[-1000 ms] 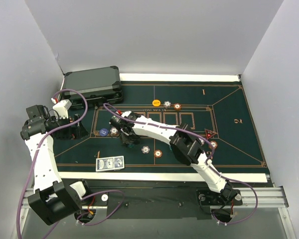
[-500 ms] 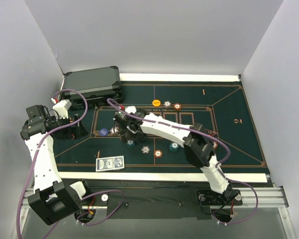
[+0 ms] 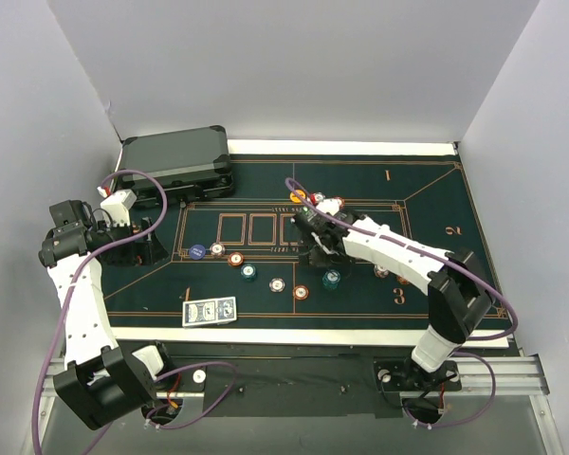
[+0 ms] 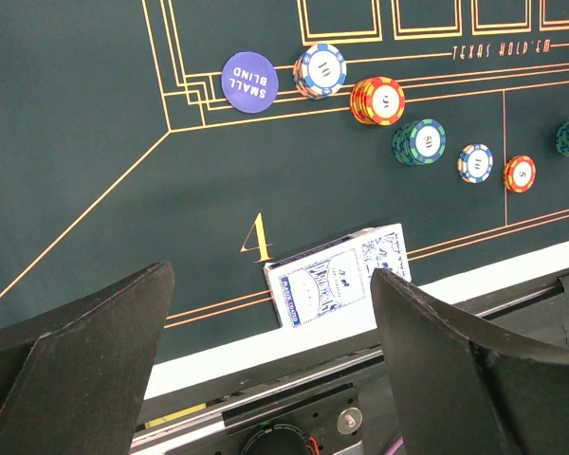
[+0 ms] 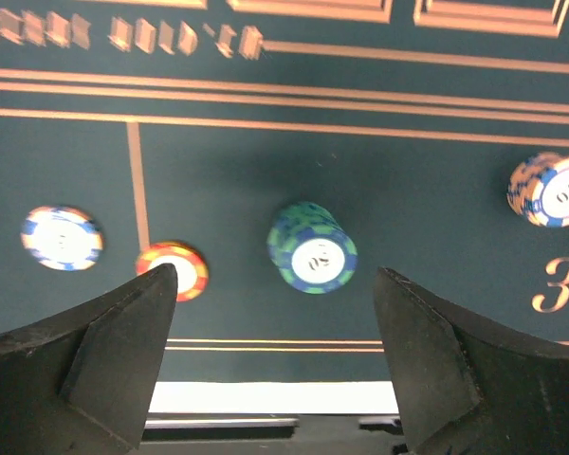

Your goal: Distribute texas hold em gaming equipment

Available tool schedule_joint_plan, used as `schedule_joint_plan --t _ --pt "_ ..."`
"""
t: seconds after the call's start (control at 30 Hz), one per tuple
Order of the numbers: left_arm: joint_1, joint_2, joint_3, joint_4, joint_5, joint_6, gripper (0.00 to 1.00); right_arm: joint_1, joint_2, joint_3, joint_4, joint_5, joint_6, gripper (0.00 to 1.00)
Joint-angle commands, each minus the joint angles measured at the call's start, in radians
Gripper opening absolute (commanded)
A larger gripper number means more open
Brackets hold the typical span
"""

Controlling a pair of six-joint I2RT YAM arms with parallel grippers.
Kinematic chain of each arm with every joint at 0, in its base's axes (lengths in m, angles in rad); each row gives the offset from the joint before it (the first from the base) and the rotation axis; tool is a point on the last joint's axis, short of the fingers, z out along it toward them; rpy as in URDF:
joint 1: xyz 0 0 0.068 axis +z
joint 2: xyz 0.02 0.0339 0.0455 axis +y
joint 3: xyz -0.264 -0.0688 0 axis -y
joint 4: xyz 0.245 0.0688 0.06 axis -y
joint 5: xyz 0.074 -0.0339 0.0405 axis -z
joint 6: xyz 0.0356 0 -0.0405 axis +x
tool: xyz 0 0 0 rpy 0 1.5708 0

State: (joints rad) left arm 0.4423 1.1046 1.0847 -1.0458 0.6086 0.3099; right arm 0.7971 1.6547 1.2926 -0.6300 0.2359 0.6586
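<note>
Left gripper (image 4: pixel 270 284): jaws spread wide, holding nothing, hanging above the green felt poker mat (image 3: pixel 436 190) near the blue-backed deck of playing cards (image 4: pixel 337 284).
Right gripper (image 5: pixel 275 277): jaws wide apart, holding nothing, over the green-and-blue stack of poker chips (image 5: pixel 312 248).
Stack position: upright on the felt, left of the printed seat number 3 (image 5: pixel 555 284).
Other chips: a red-and-yellow chip (image 5: pixel 174 268) and a white-and-blue chip (image 5: pixel 62 237) lie nearby.
Step in hand: probably sharing chips among the seats, though the height above the stack is hard to judge.
Next move: either descend squarely around the stack and close, or lift away towards another one.
</note>
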Motion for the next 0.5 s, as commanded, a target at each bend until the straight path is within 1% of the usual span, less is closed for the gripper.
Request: schedule_joint_plan --t 0.0,0.1,0.23,0.47 --pt "0.009 -0.017 0.024 0.003 0.022 0.012 0.96 -0.006 -0.029 -0.104 0.01 0.031 0.022 0.79" --pt "0.007 -0.017 0.024 0.003 0.022 0.012 0.96 -0.024 -0.029 -0.16 0.047 0.022 0.032 0.78" --pt "0.007 -0.015 0.027 0.001 0.019 0.012 0.96 -0.045 -0.018 -0.196 0.081 0.005 0.041 0.75" --pt "0.009 -0.008 0.029 0.004 0.019 0.011 0.96 -0.075 0.008 -0.248 0.141 -0.033 0.045 0.66"
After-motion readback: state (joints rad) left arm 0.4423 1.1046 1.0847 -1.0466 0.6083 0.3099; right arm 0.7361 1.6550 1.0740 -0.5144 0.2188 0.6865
